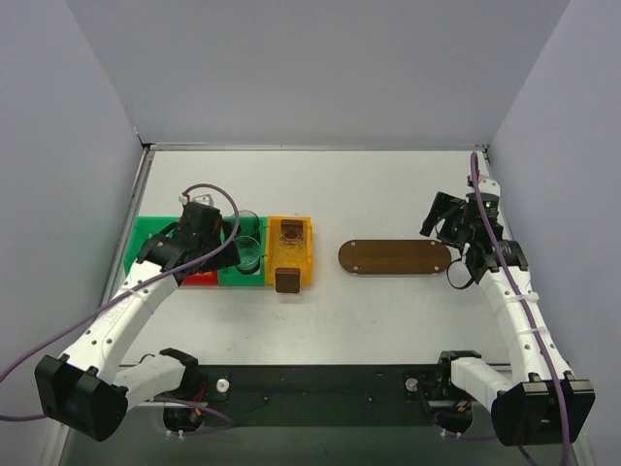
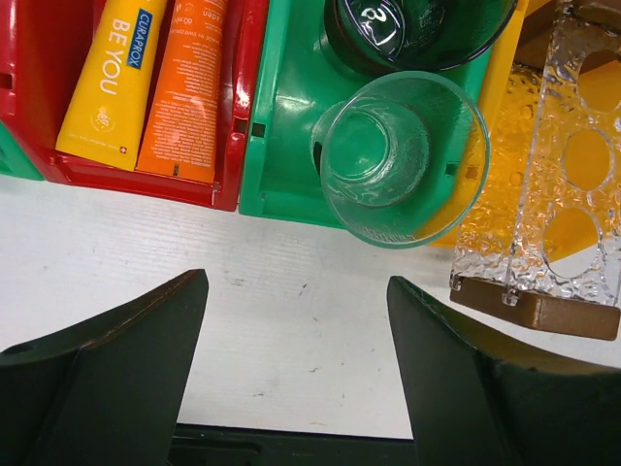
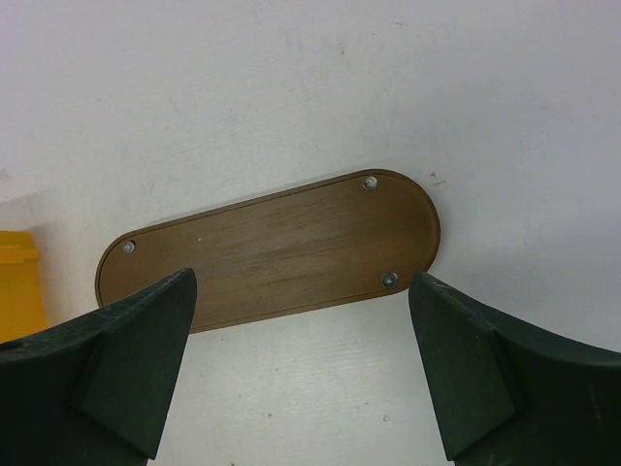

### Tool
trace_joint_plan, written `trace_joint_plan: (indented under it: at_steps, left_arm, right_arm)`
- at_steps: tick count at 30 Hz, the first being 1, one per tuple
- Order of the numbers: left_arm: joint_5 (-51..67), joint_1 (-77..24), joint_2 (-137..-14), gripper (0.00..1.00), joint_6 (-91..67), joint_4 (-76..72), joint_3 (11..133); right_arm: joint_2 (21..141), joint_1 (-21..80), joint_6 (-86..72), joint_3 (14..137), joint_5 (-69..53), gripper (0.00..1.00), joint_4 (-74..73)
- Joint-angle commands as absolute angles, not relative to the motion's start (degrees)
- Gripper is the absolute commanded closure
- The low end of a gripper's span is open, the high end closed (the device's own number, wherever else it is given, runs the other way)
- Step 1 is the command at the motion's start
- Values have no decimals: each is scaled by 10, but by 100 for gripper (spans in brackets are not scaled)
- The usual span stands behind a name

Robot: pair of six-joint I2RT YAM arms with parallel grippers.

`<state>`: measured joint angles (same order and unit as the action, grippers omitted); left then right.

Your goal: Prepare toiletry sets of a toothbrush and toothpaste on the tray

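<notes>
Poises left gripper (image 2: 296,359), wide, below upper-left toothpaste (image 2: 112,83) for a likely pick; holds right gripper (image 3: 301,369) wide above centre-frame tray (image 3: 272,248).

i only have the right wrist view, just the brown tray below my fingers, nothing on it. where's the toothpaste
Observer: Over on the left arm's side. A yellow toothpaste tube and an orange toothpaste tube lie side by side in the red bin.
Operator: is the left arm on them yet
Observer: No. The left gripper hovers by the near edge of that bin, its fingers wide apart with nothing between them.
</notes>
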<state>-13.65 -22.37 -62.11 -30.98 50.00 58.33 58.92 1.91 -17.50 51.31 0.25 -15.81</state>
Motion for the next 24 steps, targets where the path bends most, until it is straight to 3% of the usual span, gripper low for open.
trace_joint_plan:
  at_steps: [1,16,22,24]
  left_arm:
    - [-130,-227,-638,15,-346,467,587]
    - [-149,-221,-759,23,-334,454,622]
    - [-152,-205,-791,33,-311,439,632]
    - [-152,-199,-802,41,-308,441,637]
  right_arm:
    - [601,29,-161,552,-46,16,-173]
    - [606,144,-132,570,-27,18,-210]
    - [602,163,-151,563,-27,18,-210]
    - [603,169,-152,562,-24,18,-209]
